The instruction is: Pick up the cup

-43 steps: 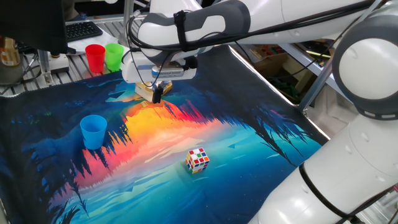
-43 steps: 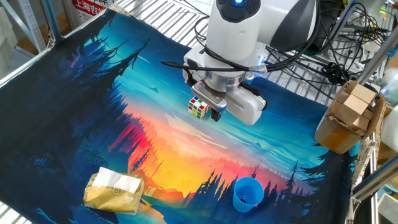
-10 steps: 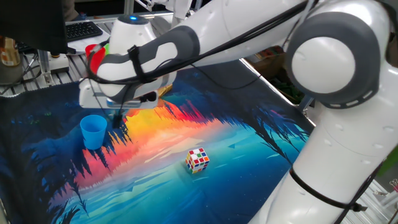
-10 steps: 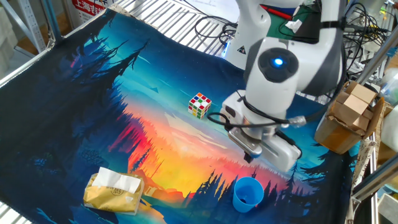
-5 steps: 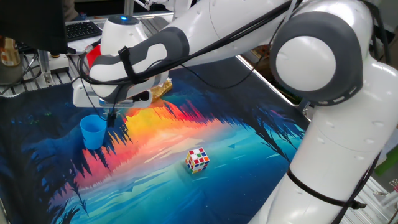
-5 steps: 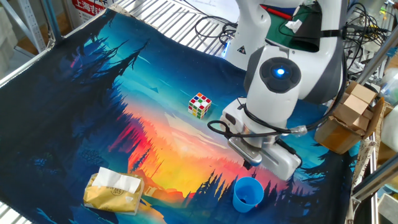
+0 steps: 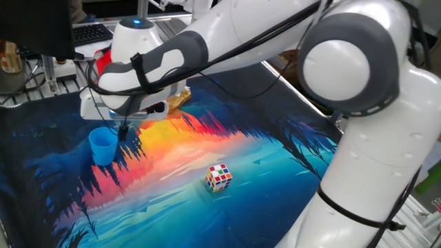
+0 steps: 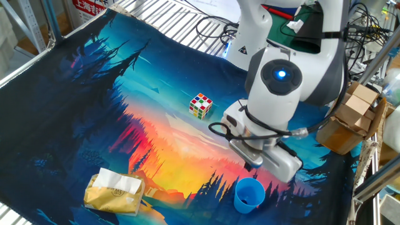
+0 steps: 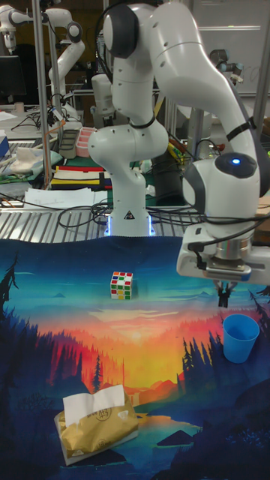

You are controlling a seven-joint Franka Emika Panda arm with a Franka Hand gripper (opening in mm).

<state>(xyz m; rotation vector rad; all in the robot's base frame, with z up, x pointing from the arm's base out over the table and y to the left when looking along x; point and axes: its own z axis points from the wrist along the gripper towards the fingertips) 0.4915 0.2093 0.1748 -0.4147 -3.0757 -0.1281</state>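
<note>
Smooth plastic cup (image 9: 240,337), cloth mat (image 9: 90,341)

Upright light-blue cup (image 7: 103,145) on mat

A table (image 8: 165,22) with a slatted metal top is mostly covered by a large printed mat (image 8: 75,112) showing dark pine trees against a blue, orange and red sunset. Three things sit on the mat. A small light-blue cup (image 8: 249,194) stands upright near one edge, its open rim facing up. A colourful puzzle cube (image 8: 200,105) lies near the middle, well apart from the cup. A tan tissue pack (image 8: 114,191) with white tissue sticking out lies near another edge. The robot's white base (image 9: 127,217) stands at the far side.
</note>
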